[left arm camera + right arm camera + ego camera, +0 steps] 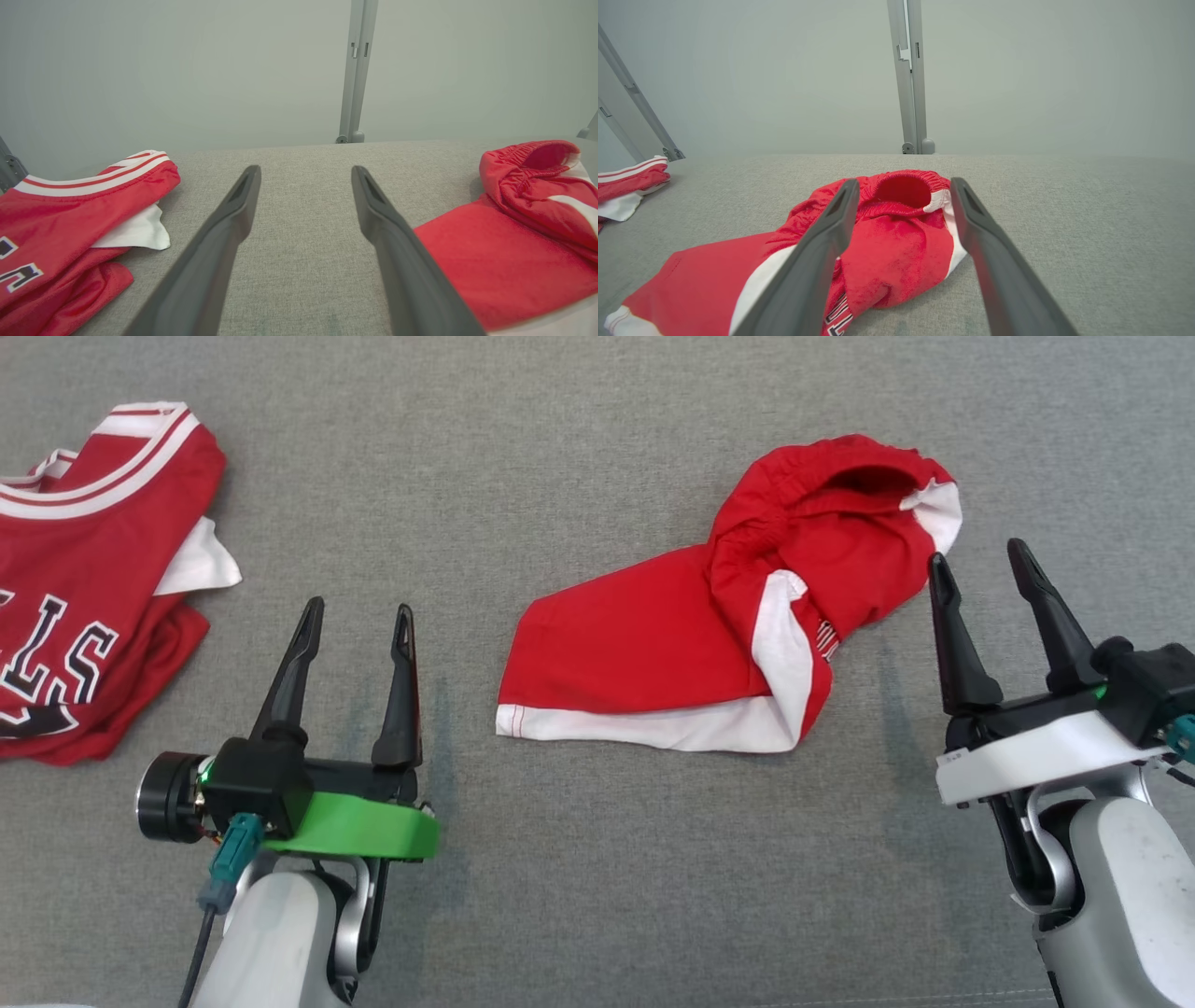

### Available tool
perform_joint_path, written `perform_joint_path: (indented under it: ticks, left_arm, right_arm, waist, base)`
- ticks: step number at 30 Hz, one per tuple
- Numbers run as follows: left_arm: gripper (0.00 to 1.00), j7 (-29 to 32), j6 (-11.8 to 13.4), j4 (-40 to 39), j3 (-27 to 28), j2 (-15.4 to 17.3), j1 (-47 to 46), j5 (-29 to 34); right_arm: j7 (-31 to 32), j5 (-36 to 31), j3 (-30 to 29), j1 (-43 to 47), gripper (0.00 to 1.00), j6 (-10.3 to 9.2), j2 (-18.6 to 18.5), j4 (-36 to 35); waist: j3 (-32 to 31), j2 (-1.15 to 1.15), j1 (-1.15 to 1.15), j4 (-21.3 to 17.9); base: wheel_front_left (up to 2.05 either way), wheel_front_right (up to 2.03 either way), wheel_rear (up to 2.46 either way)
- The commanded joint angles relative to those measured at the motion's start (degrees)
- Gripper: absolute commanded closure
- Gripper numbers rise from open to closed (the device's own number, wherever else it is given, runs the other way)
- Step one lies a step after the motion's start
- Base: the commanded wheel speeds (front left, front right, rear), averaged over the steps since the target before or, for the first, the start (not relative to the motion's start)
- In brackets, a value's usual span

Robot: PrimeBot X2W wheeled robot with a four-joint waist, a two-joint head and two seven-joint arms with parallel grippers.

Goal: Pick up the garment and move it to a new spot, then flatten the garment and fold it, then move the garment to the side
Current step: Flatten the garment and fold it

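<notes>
Head view: whole garment [672, 644], left gripper [359, 606] and right gripper [977, 553] agape; wrist views: post [356, 70].

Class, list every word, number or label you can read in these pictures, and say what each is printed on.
"LLS": on the red jersey, upside down, cut off at the picture's edge.
Lettering on the red shorts: half hidden in a fold, unreadable.
No other text.
</notes>
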Motion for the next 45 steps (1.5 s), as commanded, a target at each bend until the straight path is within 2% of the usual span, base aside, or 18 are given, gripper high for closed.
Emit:
perform_joint_path:
  ticks: [1,4,12,24,28,36,45]
  left_arm:
    - [0.00,-0.38,0.29,-0.07,0.33,0.56,0.98,-0.14]
    - [0.00,-0.28,0.58,-0.05,0.73,1.16,2.07,-0.37]
    - [0.00,1.71,1.82,-1.67,1.19,2.41,6.28,-0.86]
    - [0.00,4.45,2.60,-3.46,0.54,2.93,7.89,-1.43]
    - [0.00,6.68,1.43,-2.75,-0.37,2.60,6.00,-2.48]
    - [0.00,14.83,-1.39,2.96,-3.36,1.58,4.46,-5.46]
    - [0.00,17.60,-2.43,7.10,-4.45,0.95,3.56,-7.44]
  right_arm:
    - [-0.61,0.08,-0.73,1.07,0.00,-0.07,0.31,-0.35]
    - [-1.25,0.06,-2.53,2.76,0.00,-0.06,1.16,-0.41]
    - [-2.33,-0.08,-2.37,6.51,0.00,-0.06,2.80,0.14]
    - [-3.03,0.42,-2.14,6.88,0.00,-0.06,3.57,0.83]
    - [-2.91,0.55,-1.56,5.96,0.00,-0.06,3.50,0.75]
    - [-2.81,1.19,0.11,5.00,0.00,-0.06,3.34,1.89]
    - [-3.32,1.77,0.55,4.49,0.00,-0.06,3.10,2.94]
  waist:
    - [-2.05,0.00,0.00,-2.04]
    - [-3.49,0.00,0.00,-2.98]
    - [-6.18,0.00,0.00,-4.79]
    - [-7.07,0.00,0.00,-4.93]
    - [-6.14,0.00,0.00,-5.00]
    - [-3.89,0.00,0.00,-6.36]
    - [-2.16,0.00,0.00,-7.07]
  base:
    - [0.00,0.00,0.00]
    - [0.00,0.00,0.00]
    - [0.00,0.00,0.00]
    - [0.00,0.00,0.00]
    - [0.00,0.00,0.00]
    - [0.00,0.00,0.00]
    - [0.00,0.00,0.00]
